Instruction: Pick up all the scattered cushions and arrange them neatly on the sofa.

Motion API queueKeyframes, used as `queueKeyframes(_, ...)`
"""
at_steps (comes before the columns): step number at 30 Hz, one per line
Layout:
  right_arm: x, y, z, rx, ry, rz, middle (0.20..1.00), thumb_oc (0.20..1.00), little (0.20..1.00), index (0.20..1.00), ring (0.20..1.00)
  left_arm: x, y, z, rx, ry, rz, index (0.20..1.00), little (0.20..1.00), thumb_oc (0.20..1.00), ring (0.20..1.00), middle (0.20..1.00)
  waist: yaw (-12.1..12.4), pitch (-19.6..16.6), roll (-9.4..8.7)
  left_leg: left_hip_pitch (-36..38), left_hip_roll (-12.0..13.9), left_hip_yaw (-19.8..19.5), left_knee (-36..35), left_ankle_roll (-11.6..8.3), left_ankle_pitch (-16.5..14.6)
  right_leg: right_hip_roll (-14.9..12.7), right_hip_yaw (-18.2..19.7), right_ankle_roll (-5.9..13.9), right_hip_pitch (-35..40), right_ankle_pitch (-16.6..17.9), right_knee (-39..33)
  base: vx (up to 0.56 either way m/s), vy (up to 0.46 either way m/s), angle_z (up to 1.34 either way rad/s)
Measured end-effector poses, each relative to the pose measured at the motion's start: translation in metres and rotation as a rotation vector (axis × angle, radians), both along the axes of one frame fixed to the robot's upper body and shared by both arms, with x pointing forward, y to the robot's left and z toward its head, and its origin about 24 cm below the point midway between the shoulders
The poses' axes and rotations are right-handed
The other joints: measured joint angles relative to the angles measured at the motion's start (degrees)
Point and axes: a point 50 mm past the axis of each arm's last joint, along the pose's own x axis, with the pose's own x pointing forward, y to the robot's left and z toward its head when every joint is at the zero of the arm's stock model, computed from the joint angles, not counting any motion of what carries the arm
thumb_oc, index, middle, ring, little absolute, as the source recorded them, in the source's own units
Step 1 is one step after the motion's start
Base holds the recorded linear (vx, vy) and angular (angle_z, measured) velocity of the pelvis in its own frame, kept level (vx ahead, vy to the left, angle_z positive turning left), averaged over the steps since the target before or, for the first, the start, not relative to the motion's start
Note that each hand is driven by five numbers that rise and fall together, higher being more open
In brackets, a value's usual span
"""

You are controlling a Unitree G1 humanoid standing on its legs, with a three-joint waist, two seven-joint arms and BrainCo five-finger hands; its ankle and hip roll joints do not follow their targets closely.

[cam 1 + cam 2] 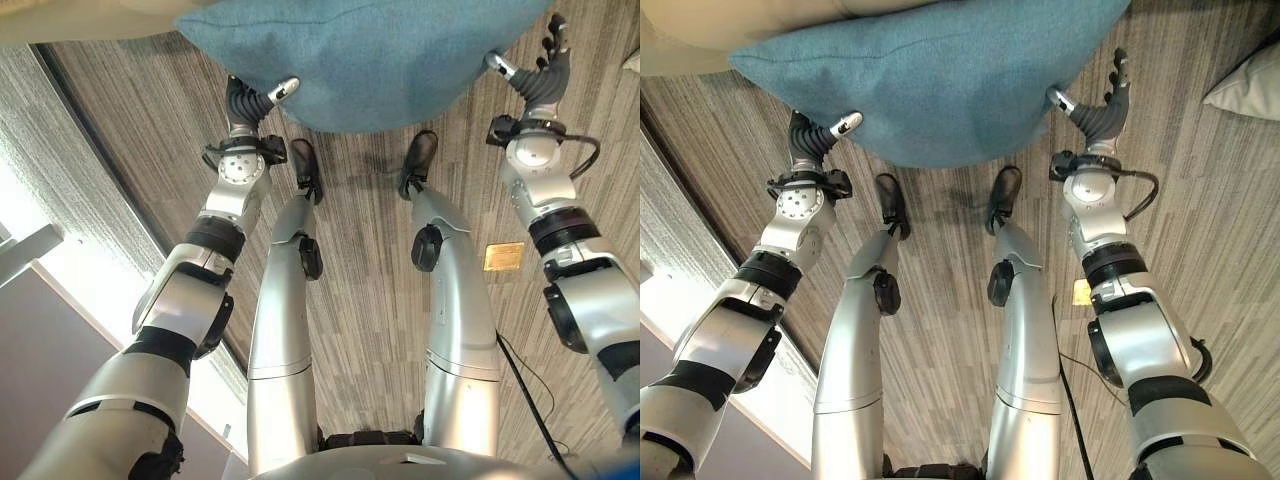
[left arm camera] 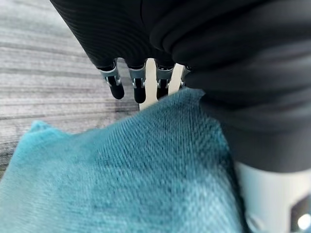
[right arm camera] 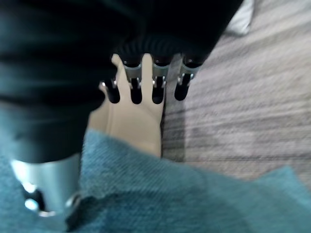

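Both hands open at teal cushion (image 1: 940, 80).

Both arms reach forward, apart; left hand (image 1: 812, 137) and right hand (image 1: 1102, 112) with straight fingers.

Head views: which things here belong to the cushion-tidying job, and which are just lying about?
Part of the job:
- teal cushion, between both hands
- left hand, thumb on the cushion's edge
- right hand, fingers straight
- beige sofa
- white cushion on the floor

Just lying about:
- small yellow tag on the carpet
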Motion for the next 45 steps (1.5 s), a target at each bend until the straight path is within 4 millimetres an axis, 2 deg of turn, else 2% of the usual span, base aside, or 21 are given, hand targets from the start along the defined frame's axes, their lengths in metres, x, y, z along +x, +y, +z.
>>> queueKeyframes(6, 0.003, 0.023, 0.023, -0.069, -0.028, 0.063, 1.0, 1.0, 1.0, 1.0, 1.0, 0.0, -0.023, 0.02, -0.015, -0.049, -0.061, 1.0, 1.0, 1.0, 1.0, 1.0, 0.3, 0.0, 0.03, -0.9, 0.0, -0.2, 0.7, -0.04, 0.0, -0.2, -0.1, -0.18, -0.9, -0.2, 1.0, 0.01, -0.045, 0.02)
queueKeyframes(8, 0.003, 0.035, 0.04, -0.083, -0.044, 0.081, 1.0, 1.0, 1.0, 1.0, 1.0, 0.0, -0.028, 0.034, -0.033, -0.066, -0.065, 1.0, 1.0, 1.0, 1.0, 1.0, 0.3, 0.0, 0.07, -1.1, 0.0, -0.6, 0.6, -0.35, 0.7, -0.3, -0.6, -0.33, -1.0, -0.1, 1.3, 0.01, -0.052, 0.05)
queueKeyframes(9, 0.004, 0.041, 0.044, -0.077, -0.045, 0.094, 0.526, 0.526, 0.526, 0.526, 0.526, 0.001, -0.032, 0.034, -0.031, -0.062, -0.073, 1.0, 1.0, 1.0, 1.0, 1.0, 0.3, -0.1, 0.09, -1.1, 0.0, -1.0, 0.5, -0.41, 0.8, -0.3, -0.9, -0.43, -0.9, -0.1, 1.5, 0.02, -0.074, 0.07)
queueKeyframes(10, 0.004, 0.043, 0.045, -0.074, -0.046, 0.1, 0.2, 0.2, 0.2, 0.2, 0.2, 0.0, -0.032, 0.037, -0.049, -0.07, -0.076, 0.216, 0.216, 0.216, 0.216, 0.216, 0.3, -0.1, 0.12, -1.4, 0.0, -1.7, 0.3, -0.63, 1.2, -0.3, -1.5, -0.55, -1.0, -0.1, 1.5, 0.03, -0.066, 0.09)
queueKeyframes(16, 0.0, 0.042, 0.05, 0.016, -0.087, 0.106, 0.2, 0.2, 0.2, 0.2, 0.2, -0.007, -0.036, 0.044, -0.227, -0.105, -0.109, 0.2, 0.2, 0.2, 0.2, 0.2, 0.3, 0.0, 0.17, -1.9, -0.1, -3.4, -0.7, -0.49, 2.1, -0.3, -2.8, -0.5, -0.9, -0.4, 1.2, 0.01, -0.011, 0.03)
queueKeyframes(20, -0.002, 0.04, 0.027, 0.038, -0.061, 0.118, 0.2, 0.2, 0.2, 0.2, 0.2, -0.013, -0.043, 0.026, -0.314, -0.081, -0.135, 0.2, 0.2, 0.2, 0.2, 0.2, 0.0, 0.9, 0.19, 4.0, -0.2, -3.4, -3.9, -1.3, 3.6, -0.6, -3.9, -1.54, 4.9, 0.4, -0.9, -0.02, 0.012, 0.04)
queueKeyframes(21, -0.002, 0.04, 0.013, 0.038, -0.032, 0.123, 0.2, 0.2, 0.2, 0.2, 0.2, -0.013, -0.042, 0.015, -0.314, -0.055, -0.127, 0.2, 0.2, 0.2, 0.2, 0.2, -0.1, 0.8, 0.21, 6.8, -0.2, -3.6, -5.7, -1.31, 4.1, -0.5, -4.7, -1.55, 7.9, 0.6, -2.5, -0.02, 0.004, 0.07)
queueKeyframes(22, -0.004, 0.041, -0.008, 0.038, 0.006, 0.134, 0.2, 0.2, 0.2, 0.2, 0.2, -0.016, -0.042, -0.004, -0.314, -0.014, -0.125, 0.2, 0.2, 0.2, 0.2, 0.2, -0.3, -1.7, 0.17, 8.1, -0.3, -4.0, -6.9, -1.29, 4.5, -0.2, -4.7, -1.37, 9.3, 0.6, -3.5, -0.02, 0.004, 0.04)
queueKeyframes(23, -0.008, 0.04, -0.033, 0.036, 0.041, 0.138, 0.2, 0.2, 0.2, 0.2, 0.2, -0.021, -0.042, -0.026, -0.308, 0.026, -0.126, 0.2, 0.2, 0.2, 0.2, 0.2, -0.2, -6.9, 0.02, 6.6, -0.3, -4.1, -7.2, -1.39, 4.1, -0.1, -4.7, -0.77, 7.8, 0.1, -3.6, -0.01, 0.011, 0.03)
queueKeyframes(24, -0.013, 0.038, -0.042, 0.037, 0.042, 0.141, 0.2, 0.2, 0.2, 0.2, 0.2, -0.027, -0.041, -0.034, -0.301, 0.031, -0.134, 0.2, 0.2, 0.2, 0.2, 0.2, -0.2, -8.5, 0.06, 6.9, -0.3, -4.5, -7.2, -1.18, 4.0, 0.0, -4.8, -0.49, 8.3, 0.0, -3.7, 0.0, 0.0, 0.0)
queueKeyframes(29, -0.024, 0.035, -0.063, 0.114, 0.047, 0.162, 0.2, 0.2, 0.2, 0.2, 0.2, -0.038, -0.038, -0.048, -0.201, 0.018, -0.129, 0.2, 0.2, 0.2, 0.2, 0.2, -0.3, -8.2, 0.06, 12.7, -0.5, -5.1, -8.5, -1.31, 3.7, -0.1, -5.7, 0.34, 14.8, -0.4, -5.5, 0.02, 0.002, 0.01)
queueKeyframes(31, -0.034, 0.038, -0.077, 0.126, 0.056, 0.204, 0.2, 0.2, 0.2, 0.2, 0.2, -0.045, -0.029, -0.061, -0.14, 0.038, -0.123, 0.2, 0.2, 0.2, 0.2, 0.2, -0.7, -3.7, -0.09, 21.8, -0.6, -5.0, -10.2, -1.51, 3.7, -0.1, -6.0, -0.19, 23.9, -0.2, -6.9, 0.03, 0.001, 0.02)
queueKeyframes(32, -0.04, 0.043, -0.092, 0.14, 0.087, 0.228, 0.2, 0.2, 0.2, 0.2, 0.2, -0.051, -0.028, -0.075, -0.126, 0.069, -0.122, 0.2, 0.2, 0.2, 0.2, 0.2, -0.9, -4.4, -0.21, 25.4, -0.8, -5.1, -12.1, -1.57, 3.6, 0.2, -6.0, 0.04, 27.3, -0.3, -8.7, -0.05, 0.039, -0.04)
queueKeyframes(34, -0.059, 0.049, -0.121, 0.177, 0.119, 0.277, 0.2, 0.2, 0.2, 0.2, 0.2, -0.069, -0.018, -0.098, -0.116, 0.098, -0.11, 0.2, 0.2, 0.2, 0.2, 0.2, -1.1, -10.9, -0.37, 28.0, -1.0, -4.8, -15.2, -1.92, 3.1, 0.6, -5.7, 1.26, 29.5, -0.6, -11.8, -0.05, 0.021, -0.11)
queueKeyframes(36, -0.069, 0.045, -0.14, 0.195, 0.155, 0.278, 0.2, 0.2, 0.2, 0.2, 0.2, -0.077, -0.019, -0.106, -0.132, 0.105, -0.125, 0.2, 0.2, 0.2, 0.2, 0.2, -1.2, -11.0, -0.46, 34.1, -1.0, -5.0, -16.8, -1.38, 3.6, 0.9, -6.2, 1.49, 36.2, 0.3, -13.9, 0.03, -0.003, -0.03)
queueKeyframes(38, -0.078, 0.044, -0.163, 0.217, 0.224, 0.267, 0.2, 0.2, 0.2, 0.2, 0.2, -0.085, -0.023, -0.123, -0.131, 0.153, -0.133, 0.2, 0.2, 0.2, 0.2, 0.2, -1.3, -14.7, -1.09, 38.2, -1.3, -4.5, -18.6, -1.07, 3.0, 0.9, -6.0, 2.05, 40.1, 0.0, -15.8, 0.08, -0.004, -0.01)
queueKeyframes(40, -0.089, 0.039, -0.175, 0.226, 0.251, 0.276, 0.2, 0.2, 0.2, 0.2, 0.2, -0.093, -0.018, -0.136, -0.122, 0.184, -0.148, 0.2, 0.2, 0.2, 0.2, 0.2, -1.3, -15.5, -1.32, 43.8, -1.3, -4.3, -22.1, -0.91, 3.5, 1.2, -6.3, 2.96, 45.7, 0.7, -18.9, 0.13, -0.002, -0.04)
queueKeyframes(41, -0.101, 0.037, -0.194, 0.225, 0.315, 0.281, 0.2, 0.2, 0.2, 0.2, 0.2, -0.104, -0.013, -0.155, -0.089, 0.244, -0.144, 0.2, 0.2, 0.2, 0.2, 0.2, -1.4, -15.5, -1.4, 49.8, -1.4, -4.0, -24.4, -0.82, 3.7, 1.6, -6.4, 3.22, 51.6, 0.8, -21.5, 0.16, -0.012, -0.04)
queueKeyframes(42, -0.103, 0.036, -0.198, 0.224, 0.33, 0.284, 0.2, 0.2, 0.2, 0.2, 0.2, -0.107, -0.011, -0.159, -0.079, 0.259, -0.148, 0.2, 0.2, 0.2, 0.2, 0.2, -1.4, -15.7, -1.44, 51.3, -1.4, -3.9, -25.0, -0.82, 3.7, 1.8, -6.4, 3.3, 53.0, 0.9, -22.1, 0.2, -0.023, -0.18)
queueKeyframes(43, -0.114, 0.033, -0.214, 0.17, 0.397, 0.305, 0.2, 0.2, 0.2, 0.2, 0.2, -0.12, -0.003, -0.177, -0.026, 0.318, -0.153, 0.2, 0.2, 0.2, 0.2, 0.2, -1.1, -15.8, -1.41, 59.2, -1.0, -3.2, -28.4, -0.75, 3.5, 2.9, -6.2, 4.26, 61.1, 1.5, -26.5, 0.14, -0.03, -0.18)
queueKeyframes(45, -0.131, 0.03, -0.233, 0.125, 0.475, 0.329, 0.2, 0.2, 0.2, 0.2, 0.2, -0.134, 0.003, -0.194, -0.011, 0.381, -0.156, 0.2, 0.2, 0.2, 0.2, 0.2, -1.4, -18.9, -1.42, 64.5, -0.7, -3.2, -31.3, -0.92, 3.3, 3.6, -6.7, 5.11, 67.3, 2.0, -31.4, 0.13, -0.035, -0.1)
